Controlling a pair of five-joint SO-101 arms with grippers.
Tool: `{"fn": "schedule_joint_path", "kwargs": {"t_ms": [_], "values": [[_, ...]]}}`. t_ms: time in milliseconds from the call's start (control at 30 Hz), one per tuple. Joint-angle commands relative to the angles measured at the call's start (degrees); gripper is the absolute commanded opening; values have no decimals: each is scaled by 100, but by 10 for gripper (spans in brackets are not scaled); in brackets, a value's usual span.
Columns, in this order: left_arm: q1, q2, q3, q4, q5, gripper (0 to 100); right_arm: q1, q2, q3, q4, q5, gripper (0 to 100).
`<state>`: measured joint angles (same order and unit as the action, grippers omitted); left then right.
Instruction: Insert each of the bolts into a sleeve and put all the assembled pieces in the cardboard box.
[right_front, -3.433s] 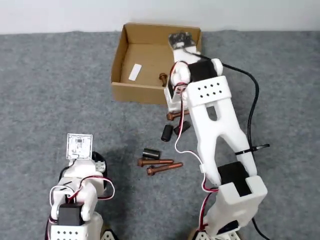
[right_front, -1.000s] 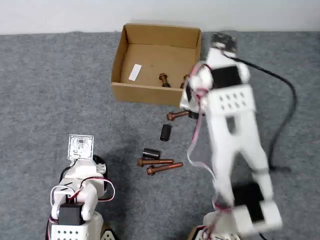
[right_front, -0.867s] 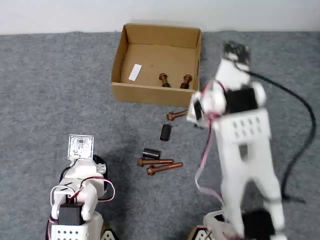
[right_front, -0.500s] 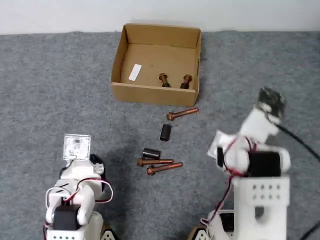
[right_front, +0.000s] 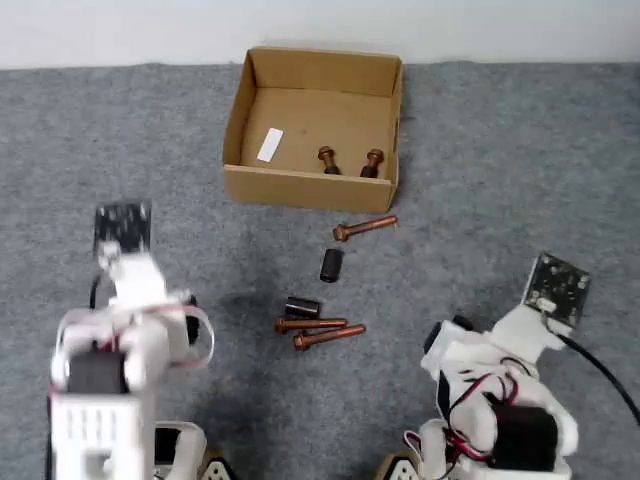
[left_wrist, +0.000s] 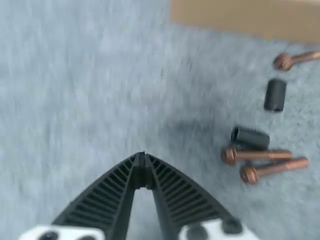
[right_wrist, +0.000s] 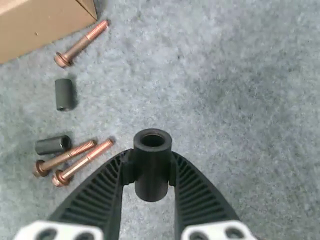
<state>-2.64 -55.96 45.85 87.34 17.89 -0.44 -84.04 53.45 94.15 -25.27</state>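
The right gripper (right_wrist: 150, 159) pinches a black cylindrical sleeve (right_wrist: 152, 175) at four o'clock of the loose parts. The left gripper (left_wrist: 143, 161), jaws pressed together, hangs at their nine o'clock. On the grey carpet (right_front: 520, 150) lie side-by-side copper flanged bolts (right_front: 311, 324), a second black sleeve (right_front: 302, 307), a third black sleeve (right_front: 331, 265) and a lone copper bolt (right_front: 365, 228). At twelve o'clock, the brown cardboard box (right_front: 300, 187) holds two assembled pieces (right_front: 327, 160).

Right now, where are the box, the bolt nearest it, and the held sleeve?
box (right_front: 300, 188), high view, front wall.
bolt nearest it (right_front: 368, 227), high view, shank.
held sleeve (right_wrist: 152, 170), right wrist view, outer side.
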Motion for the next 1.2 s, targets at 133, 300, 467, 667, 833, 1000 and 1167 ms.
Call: {"fn": "schedule_joint_path", "kwargs": {"t_ms": [133, 300, 467, 667, 833, 1000, 1167], "values": [[35, 2954, -2264, 1310, 1284, 6, 57, -514, 62, 4, 26, 8], [809, 3490, -2299, 1310, 1635, 6, 66, -549, 141, 4, -176, 8], [2101, 3613, -2316, 1187, 2321, 7, 66, -558, 149, 4, -193, 8], [2760, 4193, -2325, 835, 2752, 9, 75, -1068, 281, -13, -202, 8], [2884, 5064, -2818, 932, 2901, 120, 75, -1991, 659, -242, -26, 8], [3270, 5899, -3512, 1169, 2901, 172, 233, -1947, 659, -251, 9, 8], [3385, 6541, -3881, 1143, 2936, 172, 251, -1947, 668, -251, 9, 8]]}}
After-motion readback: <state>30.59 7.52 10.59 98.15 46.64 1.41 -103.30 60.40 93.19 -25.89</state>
